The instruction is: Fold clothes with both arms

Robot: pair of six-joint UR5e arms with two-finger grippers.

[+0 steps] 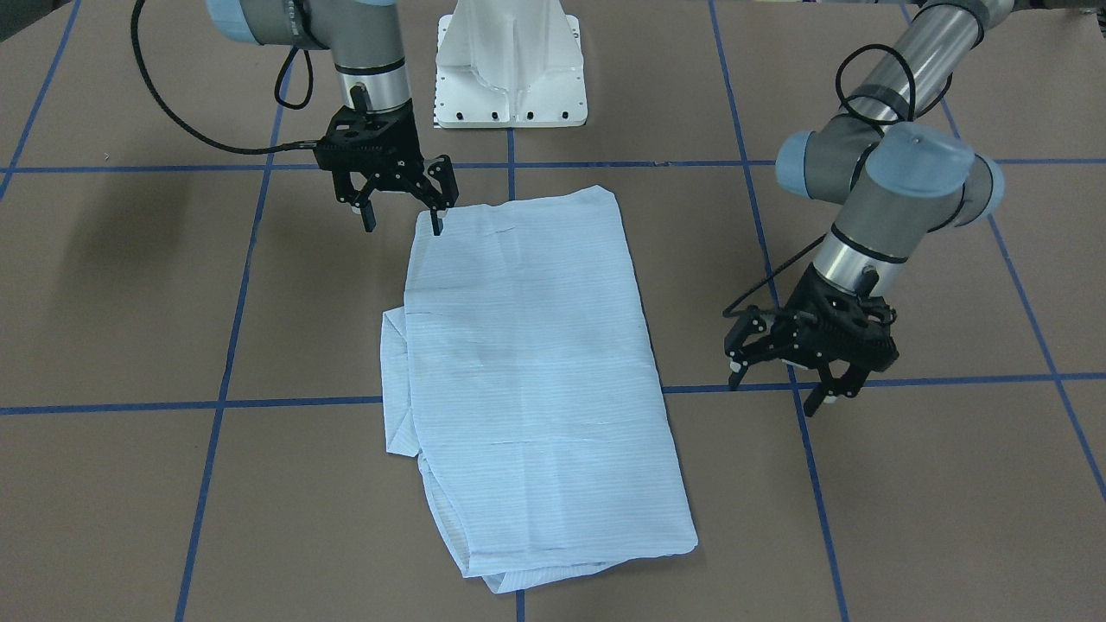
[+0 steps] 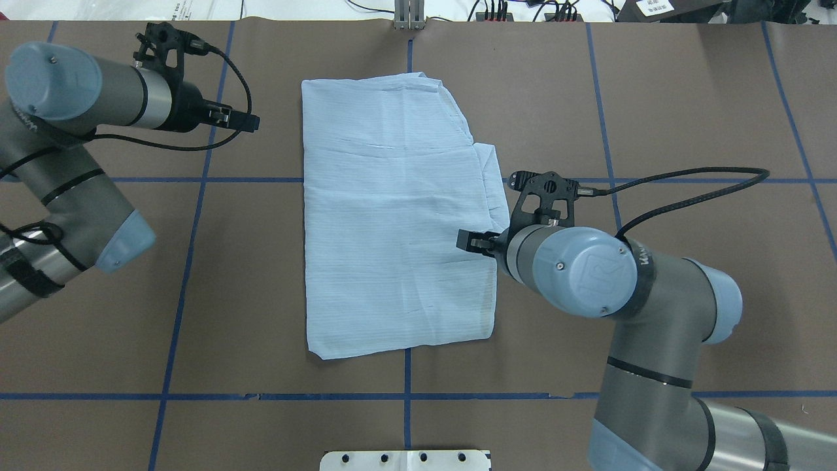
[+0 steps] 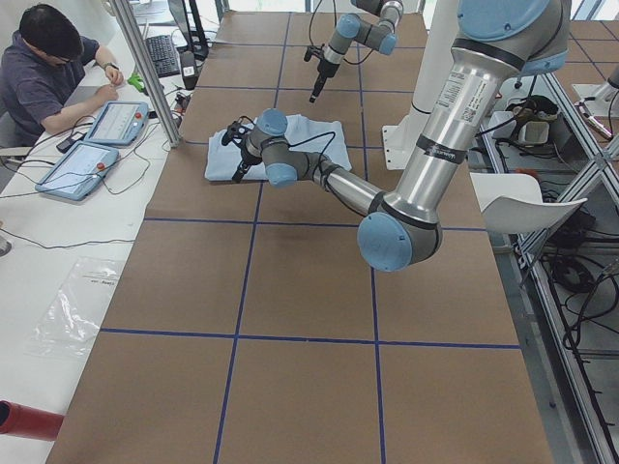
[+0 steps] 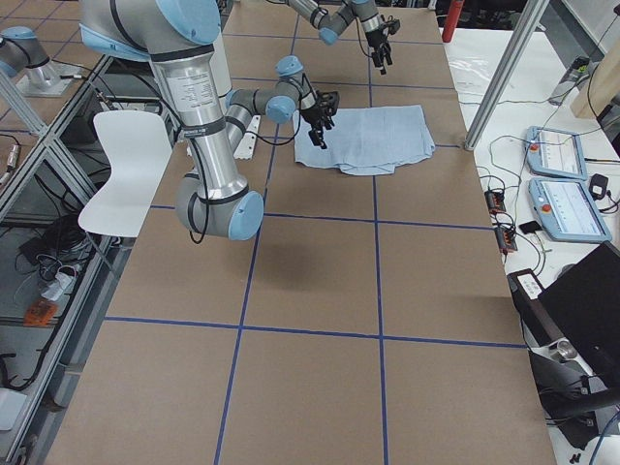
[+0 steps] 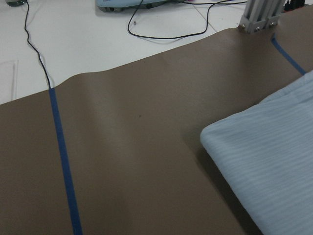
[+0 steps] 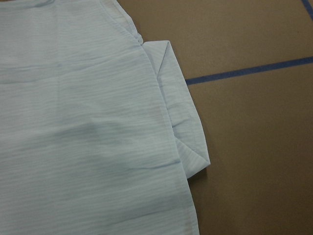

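Light-blue shirt (image 2: 392, 216) runs 12-to-6 overhead. Your right gripper (image 1: 403, 226), jaws wide, over its 4 o'clock edge. Left gripper (image 1: 778, 393), also wide, stands off at 10.

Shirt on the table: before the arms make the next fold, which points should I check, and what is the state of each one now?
1. Shirt lies flat as one folded rectangle: ok.
2. No cloth sticks out of the rectangle: not ok. A folded flap protrudes on the robot's right side.
3. Left gripper is open, empty and beside the shirt: ok.
4. Right gripper is open and empty: ok.
5. Right gripper's fingertip touches the shirt's corner: cannot tell.
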